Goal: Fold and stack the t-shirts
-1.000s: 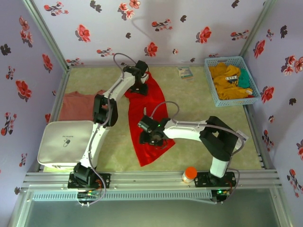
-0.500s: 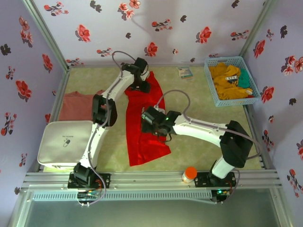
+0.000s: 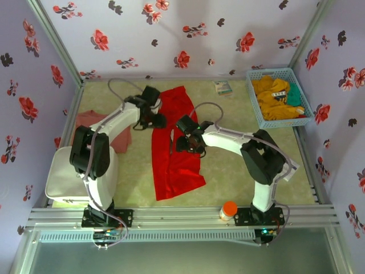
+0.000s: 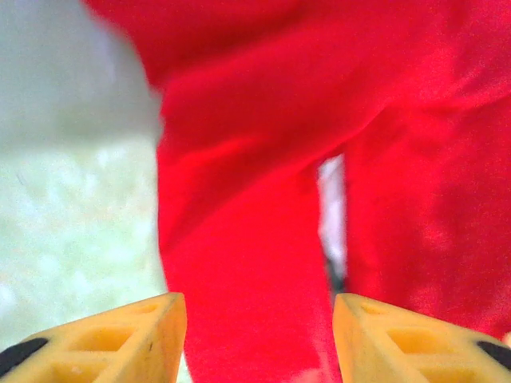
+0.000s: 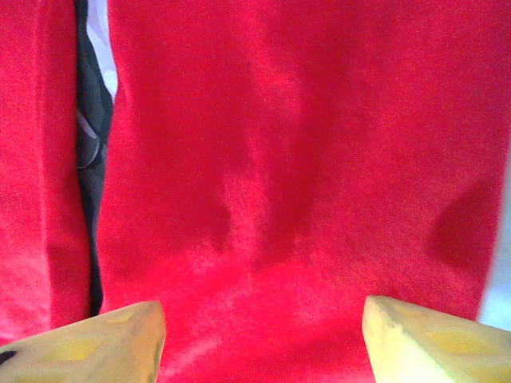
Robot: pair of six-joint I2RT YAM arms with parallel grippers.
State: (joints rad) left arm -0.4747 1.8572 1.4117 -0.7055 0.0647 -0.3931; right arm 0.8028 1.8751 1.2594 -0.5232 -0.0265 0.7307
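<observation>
Cloth of the red t-shirt [image 3: 177, 165] lies in a long strip on the tabletop [image 3: 228, 182]. Your left jaws and right jaws both stand released, spread wide over it.

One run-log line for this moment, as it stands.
left gripper open over bright red cloth t-shirt | right gripper open over it | faded salmon-pink t-shirt lying left, unstacked

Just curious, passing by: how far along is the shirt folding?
Done: the red t-shirt has its sides folded in, making a long strip. In hand: the left gripper and right gripper hover open over it. Left: folding it shorter, then the pink t-shirt, lying apart, unstacked.
</observation>
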